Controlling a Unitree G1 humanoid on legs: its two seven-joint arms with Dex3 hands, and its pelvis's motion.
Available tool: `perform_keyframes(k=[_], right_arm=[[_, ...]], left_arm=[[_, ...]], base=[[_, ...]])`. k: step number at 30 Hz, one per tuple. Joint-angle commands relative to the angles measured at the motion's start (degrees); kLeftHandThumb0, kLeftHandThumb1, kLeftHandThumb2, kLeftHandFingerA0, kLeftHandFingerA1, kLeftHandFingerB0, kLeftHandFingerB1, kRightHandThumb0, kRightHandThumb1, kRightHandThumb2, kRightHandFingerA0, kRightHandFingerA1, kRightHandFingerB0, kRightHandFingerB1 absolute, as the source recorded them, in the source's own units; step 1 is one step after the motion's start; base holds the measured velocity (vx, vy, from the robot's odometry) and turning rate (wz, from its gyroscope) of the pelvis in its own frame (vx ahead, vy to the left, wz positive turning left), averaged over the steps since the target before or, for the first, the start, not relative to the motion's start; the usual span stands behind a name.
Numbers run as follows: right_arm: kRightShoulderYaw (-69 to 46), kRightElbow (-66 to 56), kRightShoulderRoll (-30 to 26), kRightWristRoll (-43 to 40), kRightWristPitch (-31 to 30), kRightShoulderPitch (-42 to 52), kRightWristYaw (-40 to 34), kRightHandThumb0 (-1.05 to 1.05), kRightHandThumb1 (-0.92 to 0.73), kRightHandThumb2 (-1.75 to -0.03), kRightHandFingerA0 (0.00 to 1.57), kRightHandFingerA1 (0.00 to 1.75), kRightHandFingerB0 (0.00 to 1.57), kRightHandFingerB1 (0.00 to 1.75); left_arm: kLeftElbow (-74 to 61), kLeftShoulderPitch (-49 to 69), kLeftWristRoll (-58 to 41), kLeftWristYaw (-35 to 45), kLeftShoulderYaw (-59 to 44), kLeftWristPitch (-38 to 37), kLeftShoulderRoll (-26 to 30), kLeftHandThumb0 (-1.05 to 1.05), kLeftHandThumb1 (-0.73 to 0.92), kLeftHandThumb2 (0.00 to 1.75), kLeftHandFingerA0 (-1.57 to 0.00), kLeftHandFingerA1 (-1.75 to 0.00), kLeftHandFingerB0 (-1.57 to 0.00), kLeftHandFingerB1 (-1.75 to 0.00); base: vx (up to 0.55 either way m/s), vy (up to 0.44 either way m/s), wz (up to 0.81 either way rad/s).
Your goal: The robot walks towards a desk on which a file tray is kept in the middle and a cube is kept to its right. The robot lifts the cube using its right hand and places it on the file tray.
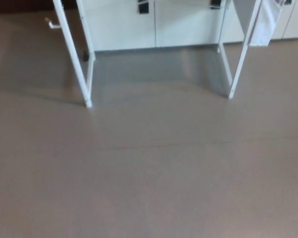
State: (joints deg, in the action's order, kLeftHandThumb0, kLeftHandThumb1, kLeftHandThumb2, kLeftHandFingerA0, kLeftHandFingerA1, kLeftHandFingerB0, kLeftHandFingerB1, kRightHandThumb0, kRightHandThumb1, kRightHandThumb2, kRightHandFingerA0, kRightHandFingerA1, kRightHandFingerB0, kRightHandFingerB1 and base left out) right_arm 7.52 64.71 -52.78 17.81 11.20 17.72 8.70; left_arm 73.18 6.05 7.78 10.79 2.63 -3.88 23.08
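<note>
Evidently mid-approach, lifting all ahead: desk legs (72, 49) and floor (149, 178) show, neither hand visible, so their grip cannot be told

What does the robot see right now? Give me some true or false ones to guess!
1. White desk legs stand on the floor. True.
2. The robot's right hand is holding a cube. False: no hand and no cube are in the picture.
3. White cabinets stand behind the desk legs. True.
4. The floor is bright red. False: it is a dull grey-brown.
</note>
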Motion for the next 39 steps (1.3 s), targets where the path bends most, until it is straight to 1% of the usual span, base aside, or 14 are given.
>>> perform_keyframes(k=[1, 4, 5, 6, 17, 18, 20, 21, 25, 26, 27, 31, 32, 39], right_arm=[[-0.24, 0.06, 0.03, 0.03, 0.13, 0.12, -0.10, -0.81, -0.61, -0.93, 0.12, 0.45, 0.05, 0.27], [-0.30, 0.13, 0.00, 0.00, 0.17, 0.08, -0.08, -0.81, -0.61, -0.93, 0.12, 0.45, 0.05, 0.27], [-0.31, 0.13, 0.00, 0.01, 0.18, 0.09, -0.08, -0.81, -0.61, -0.93, 0.12, 0.45, 0.05, 0.27], [-0.33, 0.10, 0.13, -0.03, 0.16, 0.06, -0.09, -0.81, -0.61, -0.93, 0.12, 0.45, 0.05, 0.27], [-0.61, 0.25, 0.33, -0.16, 0.30, 0.39, -0.20, -0.81, -0.61, -0.93, 0.12, 0.45, 0.05, 0.27], [-0.63, 0.25, 0.33, -0.14, 0.30, 0.39, -0.19, -0.81, -0.61, -0.93, 0.12, 0.45, 0.05, 0.27], [-0.68, 0.31, 0.38, -0.13, 0.30, 0.35, -0.18, -0.81, -0.61, -0.93, 0.12, 0.45, 0.05, 0.27], [-0.69, 0.31, 0.38, -0.13, 0.30, 0.34, -0.18, -0.81, -0.61, -0.93, 0.12, 0.45, 0.05, 0.27], [-0.73, 0.44, 0.60, -0.19, 0.29, 0.43, -0.23, -0.81, -0.61, -0.93, 0.12, 0.45, 0.05, 0.27], [-0.76, 0.47, 0.61, -0.21, 0.30, 0.48, -0.24, -0.81, -0.61, -0.93, 0.12, 0.45, 0.05, 0.27], [-0.77, 0.49, 0.67, -0.23, 0.32, 0.60, -0.27, -0.81, -0.61, -0.93, 0.12, 0.45, 0.05, 0.27], [-0.87, 0.57, 0.73, -0.14, 0.37, 0.74, -0.29, -0.81, -0.61, -0.93, 0.12, 0.45, 0.05, 0.27], [-0.88, 0.57, 0.73, -0.13, 0.38, 0.74, -0.29, -0.81, -0.61, -0.93, 0.12, 0.45, 0.05, 0.27], [-0.93, 0.47, 0.97, -0.17, 0.31, 0.69, -0.30, -0.81, -0.61, -0.93, 0.12, 0.45, 0.05, 0.27]], left_arm=[[-0.81, 0.04, 0.50, 0.69, 0.02, -0.27, 1.56, -0.80, 0.77, 0.64, -0.16, -0.62, -0.18, -0.50], [-0.93, -0.12, 0.39, 0.89, -0.11, 0.14, 1.54, -0.81, 0.77, 0.64, -0.16, -0.62, -0.18, -0.50], [-0.34, -0.32, 0.45, 0.27, -0.22, 0.11, 1.37, -0.83, 0.57, 1.03, -0.19, -0.66, -0.18, -0.60], [0.03, -0.96, 1.21, -0.21, 0.39, 0.77, 1.44, -0.93, 0.74, 0.65, -0.18, -0.78, -0.16, -0.66], [0.70, -1.53, 2.04, -0.65, 1.52, -0.06, 1.63, -0.95, 0.77, 0.64, -0.14, -0.85, -0.15, -0.74], [0.31, -1.18, 1.77, -0.24, 1.33, -0.46, 1.83, -0.86, 0.58, 1.05, -0.21, -0.70, -0.17, -0.62], [0.28, -0.92, 1.37, -0.12, 0.86, -1.28, 1.87, -0.86, 0.57, 1.05, -0.21, -0.70, -0.18, -0.63], [0.32, -1.08, 1.87, -0.25, 1.30, -0.80, 1.92, -0.91, 0.78, 0.64, -0.16, -0.80, -0.17, -0.67], [0.57, -1.56, 1.89, -0.18, 1.30, -0.69, 1.86, -0.94, 0.77, 0.64, -0.13, -0.88, -0.15, -0.75], [0.67, -1.68, 2.13, -0.57, 1.49, -0.56, 1.81, -0.93, 0.59, 1.10, -0.21, -0.76, -0.15, -0.67], [0.66, -1.68, 1.74, -0.37, 1.15, -0.30, 1.75, -0.94, 0.77, 0.63, -0.14, -0.87, -0.15, -0.74], [0.79, -1.66, 2.00, -0.23, 1.48, -0.41, 1.84, -0.96, 0.78, 0.63, -0.13, -0.90, -0.14, -0.78], [1.00, -1.65, 2.03, -0.54, 1.44, -0.51, 1.78, -0.95, 0.58, 1.10, -0.20, -0.78, -0.15, -0.70], [1.05, -2.06, 2.13, -0.64, 1.60, -0.41, 2.03, -0.95, 0.58, 1.10, -0.21, -0.78, -0.15, -0.69]], base=[[0.35, 0.058, -0.15], [0.34, 0.048, 0.03], [0.30, 0.028, 0.11], [0.29, -0.008, 0.05], [0.34, -0.160, 0.09], [0.21, -0.146, 0.15], [0.23, -0.117, -0.01], [0.29, -0.087, -0.03], [0.29, -0.023, -0.11], [0.32, 0.057, -0.17], [0.33, 0.059, -0.09], [0.41, 0.107, -0.18], [0.39, 0.111, 0.06], [0.27, -0.052, 0.08]])
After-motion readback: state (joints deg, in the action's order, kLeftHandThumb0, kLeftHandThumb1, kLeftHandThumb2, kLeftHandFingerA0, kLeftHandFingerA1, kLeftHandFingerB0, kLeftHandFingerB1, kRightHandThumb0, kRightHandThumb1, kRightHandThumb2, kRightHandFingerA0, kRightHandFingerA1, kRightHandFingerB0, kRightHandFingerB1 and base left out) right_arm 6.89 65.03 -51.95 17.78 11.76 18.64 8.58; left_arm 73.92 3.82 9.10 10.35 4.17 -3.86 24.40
